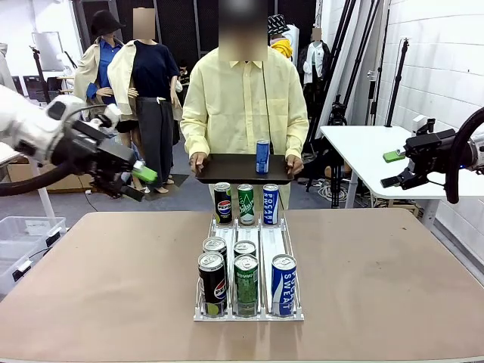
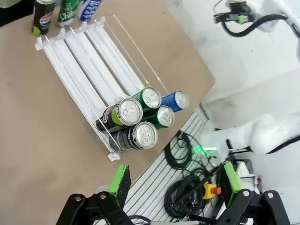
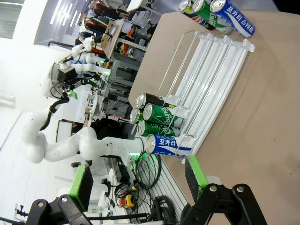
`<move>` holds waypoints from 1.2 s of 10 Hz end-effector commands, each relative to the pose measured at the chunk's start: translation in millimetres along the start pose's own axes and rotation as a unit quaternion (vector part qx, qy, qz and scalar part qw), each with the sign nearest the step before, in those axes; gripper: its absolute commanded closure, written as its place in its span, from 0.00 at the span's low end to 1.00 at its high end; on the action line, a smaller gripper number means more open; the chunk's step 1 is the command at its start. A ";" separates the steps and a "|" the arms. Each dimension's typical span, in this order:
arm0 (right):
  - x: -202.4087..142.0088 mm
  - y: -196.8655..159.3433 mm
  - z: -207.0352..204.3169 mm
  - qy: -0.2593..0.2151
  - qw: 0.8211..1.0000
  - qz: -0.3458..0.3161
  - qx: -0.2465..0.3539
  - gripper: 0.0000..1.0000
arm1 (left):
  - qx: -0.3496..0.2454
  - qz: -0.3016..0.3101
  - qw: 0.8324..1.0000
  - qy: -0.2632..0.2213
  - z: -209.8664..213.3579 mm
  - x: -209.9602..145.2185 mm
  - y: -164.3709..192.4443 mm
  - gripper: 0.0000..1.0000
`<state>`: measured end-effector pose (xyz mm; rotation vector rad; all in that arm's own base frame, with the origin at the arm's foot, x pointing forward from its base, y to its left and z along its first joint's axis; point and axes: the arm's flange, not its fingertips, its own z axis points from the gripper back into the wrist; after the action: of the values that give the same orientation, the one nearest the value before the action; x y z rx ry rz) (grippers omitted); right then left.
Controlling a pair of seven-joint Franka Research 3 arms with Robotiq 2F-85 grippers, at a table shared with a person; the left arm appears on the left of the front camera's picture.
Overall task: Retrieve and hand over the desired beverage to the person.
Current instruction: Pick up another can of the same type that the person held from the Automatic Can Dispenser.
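Item 1: left gripper [image 1: 138, 184], right gripper [image 1: 390, 169]. I am holding both raised off the table's sides, jaws spread, gripping nothing.

Item 2: rack [image 1: 271, 242], sitting mid-table with cans in its lanes. The front blue can [image 1: 283, 283] is standing at the right lane's near end.

Item 3: the person [image 1: 243, 98] is clasping a black tray [image 1: 227, 168] in both hands, with a blue can [image 1: 262, 156] on it. I am reading that as a drink already handed over.
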<state>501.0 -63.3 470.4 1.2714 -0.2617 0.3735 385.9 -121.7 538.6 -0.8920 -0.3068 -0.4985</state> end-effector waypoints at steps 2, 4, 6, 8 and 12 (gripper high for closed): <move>-0.3 0.6 0.3 0.000 1.000 -0.001 0.002 0.00 | 0.088 0.003 0.995 0.050 -42.5 32.4 -24.2 0.00; -0.3 0.6 0.3 0.000 1.000 -0.001 0.002 0.00 | 0.123 0.003 0.990 0.074 -77.1 47.2 -36.6 0.00; -0.3 0.6 0.3 0.000 1.000 -0.001 0.002 0.00 | 0.147 0.005 0.985 0.094 -109.9 53.3 -42.5 0.00; -0.3 0.6 0.3 0.000 1.000 -0.001 0.002 0.00 | 0.169 -0.012 0.980 0.105 -141.0 55.3 -57.2 0.00; -0.3 0.6 0.3 0.000 1.000 -0.001 0.002 0.00 | 0.238 -0.059 0.957 0.154 -201.2 43.5 -97.9 0.00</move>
<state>501.1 -63.5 470.1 1.2716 -0.2614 0.3728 379.1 -335.6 501.4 -0.3839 -0.1673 -0.6431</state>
